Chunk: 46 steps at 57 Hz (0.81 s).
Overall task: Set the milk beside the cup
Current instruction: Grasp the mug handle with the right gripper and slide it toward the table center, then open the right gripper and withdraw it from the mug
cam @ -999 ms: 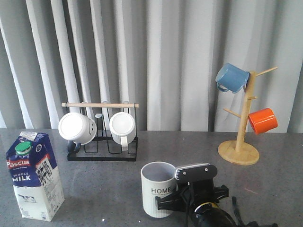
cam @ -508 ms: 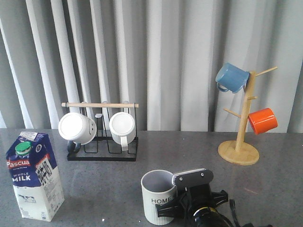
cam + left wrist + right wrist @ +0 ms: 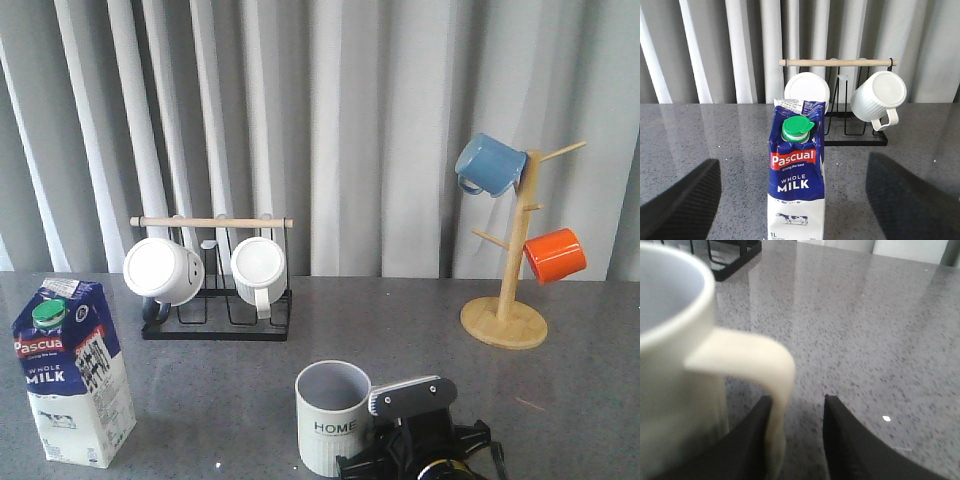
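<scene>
The milk point(image 3: 72, 372), a white and dark-blue carton with a green cap, stands upright at the table's front left. In the left wrist view the milk point(image 3: 797, 180) is centred between my left gripper's point(image 3: 792, 167) wide-open fingers, a little ahead of them and untouched. The cup point(image 3: 334, 416), ribbed pale grey-white with "HOME" on it, stands upright at the front middle. My right gripper point(image 3: 385, 445) is at its handle. In the right wrist view the handle point(image 3: 775, 390) lies against one finger point(image 3: 747, 440), with a gap to the other, so my right gripper point(image 3: 797, 400) is open.
A black rack point(image 3: 216, 310) with a wooden bar holds two white mugs at the back left. A wooden mug tree point(image 3: 506, 318) with a blue mug point(image 3: 489, 164) and an orange mug point(image 3: 555, 255) stands at the back right. Grey curtains hang behind the table.
The cup and my right gripper have come down and slightly nearer the front edge. The milk has not moved.
</scene>
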Motion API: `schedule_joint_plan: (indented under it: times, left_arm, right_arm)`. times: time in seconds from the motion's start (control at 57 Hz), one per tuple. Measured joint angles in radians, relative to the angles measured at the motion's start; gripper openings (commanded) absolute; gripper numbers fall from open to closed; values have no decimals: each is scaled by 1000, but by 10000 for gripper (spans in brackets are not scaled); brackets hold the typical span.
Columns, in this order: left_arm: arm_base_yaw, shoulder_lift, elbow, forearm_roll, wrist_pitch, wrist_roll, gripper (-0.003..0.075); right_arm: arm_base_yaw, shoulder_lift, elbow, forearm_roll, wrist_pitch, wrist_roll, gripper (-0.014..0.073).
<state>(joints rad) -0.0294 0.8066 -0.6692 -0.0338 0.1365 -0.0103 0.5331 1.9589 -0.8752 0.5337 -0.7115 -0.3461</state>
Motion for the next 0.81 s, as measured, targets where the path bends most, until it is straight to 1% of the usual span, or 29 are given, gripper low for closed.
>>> schedule_joint_plan:
  times: [0.123, 0.263, 0.403, 0.543, 0.684, 0.806]
  left_arm:
    - [0, 0, 0, 0, 0, 0, 576]
    - [0, 0, 0, 0, 0, 0, 576]
    - [0, 0, 0, 0, 0, 0, 576]
    - [0, 0, 0, 0, 0, 0, 576]
    - [0, 0, 0, 0, 0, 0, 576]
    - [0, 0, 0, 0, 0, 0, 576]
  right_arm:
    - [0, -27, 46, -58, -19, 23, 275]
    - [0, -76, 87, -141, -17, 80, 275]
    - [0, -153, 144, -166, -11, 110, 275]
    - [0, -234, 211, -175, -4, 113, 275]
    - [-26, -373, 237, -224, 65, 113, 275]
    - [-90, -514, 237, -284, 145, 73, 275]
